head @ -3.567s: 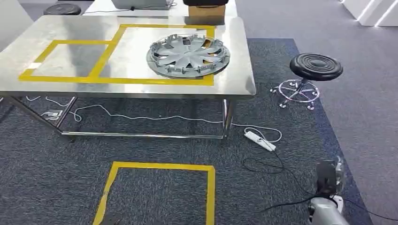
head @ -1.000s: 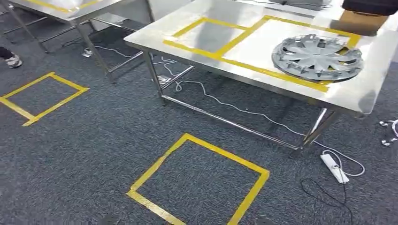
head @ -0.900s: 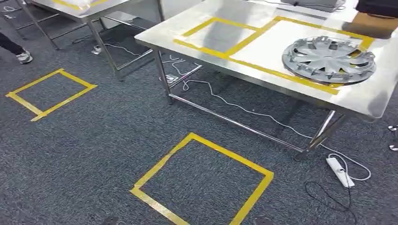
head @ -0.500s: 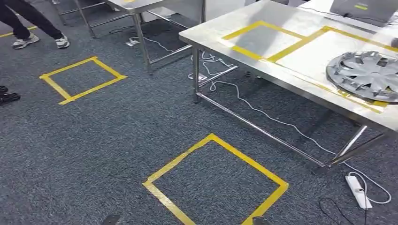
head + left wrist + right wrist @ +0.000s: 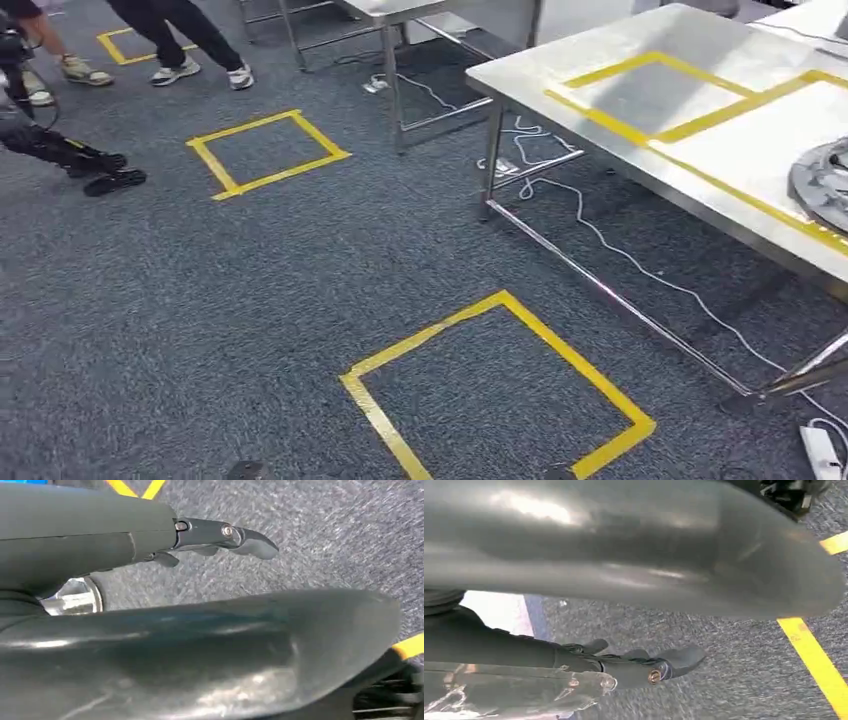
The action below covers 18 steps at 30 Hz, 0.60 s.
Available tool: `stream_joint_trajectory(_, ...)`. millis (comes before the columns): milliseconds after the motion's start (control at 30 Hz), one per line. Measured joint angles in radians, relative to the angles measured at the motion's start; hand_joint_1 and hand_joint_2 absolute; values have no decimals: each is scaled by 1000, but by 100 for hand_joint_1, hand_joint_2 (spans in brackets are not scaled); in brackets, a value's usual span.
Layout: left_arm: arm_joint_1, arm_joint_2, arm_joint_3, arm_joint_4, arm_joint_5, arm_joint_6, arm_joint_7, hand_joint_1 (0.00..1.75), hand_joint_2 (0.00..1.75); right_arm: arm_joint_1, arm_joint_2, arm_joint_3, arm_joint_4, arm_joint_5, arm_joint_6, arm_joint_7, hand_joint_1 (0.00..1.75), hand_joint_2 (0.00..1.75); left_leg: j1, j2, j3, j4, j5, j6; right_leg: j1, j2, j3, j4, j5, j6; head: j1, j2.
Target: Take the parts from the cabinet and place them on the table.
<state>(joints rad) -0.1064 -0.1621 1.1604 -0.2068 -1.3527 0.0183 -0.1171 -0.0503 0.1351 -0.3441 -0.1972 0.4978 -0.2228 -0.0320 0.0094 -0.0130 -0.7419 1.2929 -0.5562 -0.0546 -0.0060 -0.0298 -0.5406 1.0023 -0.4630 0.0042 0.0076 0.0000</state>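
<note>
A silver spoked wheel cover [image 5: 822,185] is lying flat at three o'clock on the steel table [image 5: 700,150]; both hands [image 5: 150,630] [image 5: 624,555] are hanging with fingers apart, holding nothing.

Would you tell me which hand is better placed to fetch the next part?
Neither clearly: the left hand and the right hand both hang empty over the carpet, off the table.

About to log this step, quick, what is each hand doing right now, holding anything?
Left hand: holds nothing, fingers stretched out above the carpet.
Right hand: holds nothing, fingers stretched out above the carpet.
</note>
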Motion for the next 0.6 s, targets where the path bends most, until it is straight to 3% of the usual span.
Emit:
stream_joint_trajectory(33,2,0,0,0,0,0,0,0,0,-1,0,0,0,-1,0,-1,0,0,0,1,9,-11,17,-1,0,-13,0,0,0,0,-1,0)
stream_joint_trajectory(67,3,0,1,0,0,1,-1,0,0,-3,0,0,0,-1,0,-5,0,0,0,4,37,-62,52,0,0,-25,1,0,-1,1,-1,0)
stream_joint_trajectory(100,2,0,1,0,1,2,-5,0,0,-5,0,0,0,-1,0,-6,0,0,0,16,86,-150,95,1,-1,-37,3,0,-2,4,0,0)
stream_joint_trajectory(133,0,0,1,0,1,3,-10,0,0,-7,0,0,0,-1,-1,-9,0,0,0,51,139,-237,127,2,0,-47,6,1,-5,7,-1,0)
stream_joint_trajectory(167,-4,-3,1,0,0,2,-18,0,0,-7,0,0,0,-1,-2,-11,0,0,-4,98,172,-289,129,1,8,-55,5,3,-9,15,-3,0)
stream_joint_trajectory(200,-10,-3,1,0,0,2,-23,0,0,-7,-1,0,0,-2,-3,-14,0,0,-6,82,171,-304,124,18,13,-65,2,12,-15,21,-4,0)
stream_joint_trajectory(300,-7,-2,1,0,-2,2,-43,0,0,-13,-1,-1,0,-8,-4,-23,0,0,-10,49,164,-303,126,40,11,-97,15,3,-15,34,0,0)
stream_joint_trajectory(333,-5,-2,1,0,-2,2,-47,0,0,-16,-1,-2,0,-9,-4,-26,0,0,-4,41,165,-306,131,48,3,-73,8,9,-23,44,0,0)
stream_joint_trajectory(367,-6,-2,1,0,-2,2,-49,0,0,-17,-1,-2,0,-9,-4,-28,0,0,-3,32,165,-306,132,53,2,-22,-2,43,-49,47,5,0)
stream_joint_trajectory(400,-10,-3,1,0,-2,2,-51,0,0,-16,-1,-2,0,-9,-4,-30,0,0,-3,22,163,-306,133,58,3,4,-30,106,-86,48,6,0)
stream_joint_trajectory(467,-14,-3,1,0,-2,2,-51,0,0,-12,-1,-2,0,-9,-4,-32,0,0,-5,-5,162,-306,134,62,4,26,-113,277,-158,49,9,0)
stream_joint_trajectory(500,-13,-2,1,0,-5,5,-50,0,0,-10,-1,-2,0,-8,-5,-34,0,0,-6,-17,162,-306,134,62,4,28,-140,325,-167,48,9,0)
stream_joint_trajectory(533,-11,-1,1,0,-6,13,-43,0,0,-9,-1,-2,0,-6,-5,-40,0,0,-7,-30,162,-305,134,62,4,29,-146,323,-151,45,8,0)
stream_joint_trajectory(600,-10,1,1,0,-6,17,-27,0,0,-11,-1,-3,0,-1,-8,-50,0,0,-7,-56,166,-305,134,62,4,35,-95,199,-65,39,8,0)
